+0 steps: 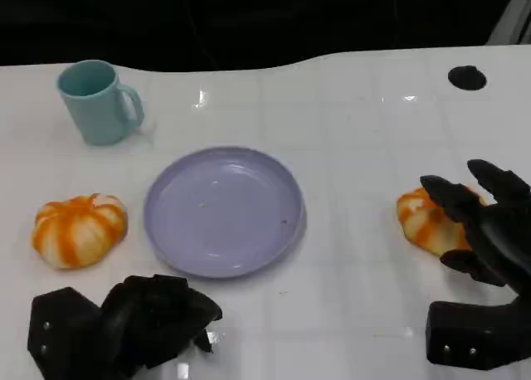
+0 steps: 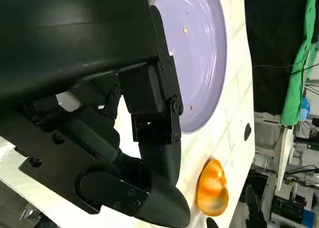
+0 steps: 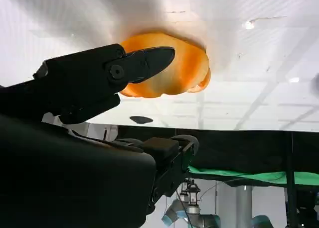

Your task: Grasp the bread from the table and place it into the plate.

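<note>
Two orange-and-white striped bread buns lie on the white table. One bun sits left of the lavender plate, which has nothing in it. The other bun lies to the plate's right. My right hand hovers at this bun's right side with fingers spread over it, not closed on it. My left hand rests near the front edge, below the plate, its fingers curled in on nothing.
A teal mug stands at the back left. A small black disc lies at the back right. The table's far edge meets a dark background. Bare table lies between the plate and the right bun.
</note>
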Available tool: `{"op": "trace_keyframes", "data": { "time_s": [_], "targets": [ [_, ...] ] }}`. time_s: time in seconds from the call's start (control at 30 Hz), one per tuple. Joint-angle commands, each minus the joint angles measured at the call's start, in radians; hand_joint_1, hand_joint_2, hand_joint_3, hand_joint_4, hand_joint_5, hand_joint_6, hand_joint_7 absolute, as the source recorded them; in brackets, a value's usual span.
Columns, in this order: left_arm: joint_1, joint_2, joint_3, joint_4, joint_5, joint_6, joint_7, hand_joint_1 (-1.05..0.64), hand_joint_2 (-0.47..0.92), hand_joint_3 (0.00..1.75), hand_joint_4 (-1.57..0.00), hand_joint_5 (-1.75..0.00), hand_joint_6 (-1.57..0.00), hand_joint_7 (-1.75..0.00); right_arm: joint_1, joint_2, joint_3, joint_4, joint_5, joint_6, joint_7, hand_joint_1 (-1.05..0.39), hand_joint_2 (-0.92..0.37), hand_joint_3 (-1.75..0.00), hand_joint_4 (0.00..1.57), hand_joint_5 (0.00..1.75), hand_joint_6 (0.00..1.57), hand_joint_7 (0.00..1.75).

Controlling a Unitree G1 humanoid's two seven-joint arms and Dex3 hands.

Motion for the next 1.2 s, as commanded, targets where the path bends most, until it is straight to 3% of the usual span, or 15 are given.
{"op": "trace_keyframes", "data": {
  "time_s": [0.03, 0.67, 0.9, 1.0, 1.03, 1.07, 1.13, 1.17, 1.2],
  "targets": [
    [0.010, 0.009, 0.003, 0.001, 0.005, 0.002, 0.008, -1.05, 0.64, 0.27, -0.89, -1.52, -1.51, -0.42, -0.040, 0.008, 0.020, 0.043, 0.020, 0.024, 0.018, -0.41, -0.86, -0.10, 0.09, 0.14, 0.28, 0.01],
    [0.016, 0.008, 0.004, -0.004, 0.005, -0.006, 0.006, -1.05, 0.63, 0.27, -0.90, -1.51, -1.52, -0.42, -0.147, 0.061, 0.095, 0.193, 0.044, 0.080, 0.062, -0.18, -0.77, -0.04, 0.16, 0.22, 0.37, 0.02],
    [0.024, 0.008, 0.003, -0.012, 0.007, -0.010, 0.008, -1.05, 0.63, 0.27, -0.91, -1.51, -1.52, -0.41, -0.197, 0.062, 0.119, 0.287, 0.047, 0.070, 0.033, -0.17, -0.80, -0.01, 0.41, 0.16, 0.53, 0.04],
    [0.027, 0.008, 0.003, -0.019, 0.006, -0.008, 0.008, -1.05, 0.63, 0.28, -0.91, -1.51, -1.52, -0.41, -0.206, 0.064, 0.103, 0.318, 0.087, 0.027, 0.004, -0.15, -0.84, -0.02, 0.74, 0.16, 0.78, 0.06],
    [0.028, 0.009, 0.002, -0.021, 0.007, -0.006, 0.009, -1.05, 0.63, 0.28, -0.91, -1.51, -1.52, -0.41, -0.208, 0.067, 0.097, 0.328, 0.100, 0.009, -0.017, -0.12, -0.87, -0.02, 0.95, 0.20, 0.94, 0.10],
    [0.029, 0.009, 0.002, -0.023, 0.007, -0.003, 0.009, -1.05, 0.63, 0.28, -0.91, -1.51, -1.52, -0.41, -0.210, 0.067, 0.096, 0.339, 0.110, -0.010, -0.038, -0.10, -0.88, -0.02, 1.05, 0.35, 1.06, 0.09],
    [0.030, 0.010, 0.002, -0.026, 0.007, 0.002, 0.011, -1.05, 0.63, 0.28, -0.90, -1.51, -1.52, -0.41, -0.215, 0.063, 0.101, 0.363, 0.117, -0.061, -0.092, -0.06, -0.90, -0.02, 1.00, 1.28, 1.31, 0.12],
    [0.030, 0.010, 0.003, -0.027, 0.007, 0.004, 0.012, -1.05, 0.63, 0.28, -0.90, -1.51, -1.52, -0.41, -0.219, 0.061, 0.104, 0.375, 0.117, -0.080, -0.116, -0.05, -0.90, -0.02, 0.97, 1.50, 1.36, 0.15],
    [0.030, 0.010, 0.003, -0.028, 0.007, 0.006, 0.012, -1.05, 0.63, 0.28, -0.90, -1.51, -1.52, -0.41, -0.222, 0.060, 0.108, 0.387, 0.115, -0.095, -0.138, -0.05, -0.90, -0.02, 0.95, 1.62, 1.33, 0.33]
  ]
}}
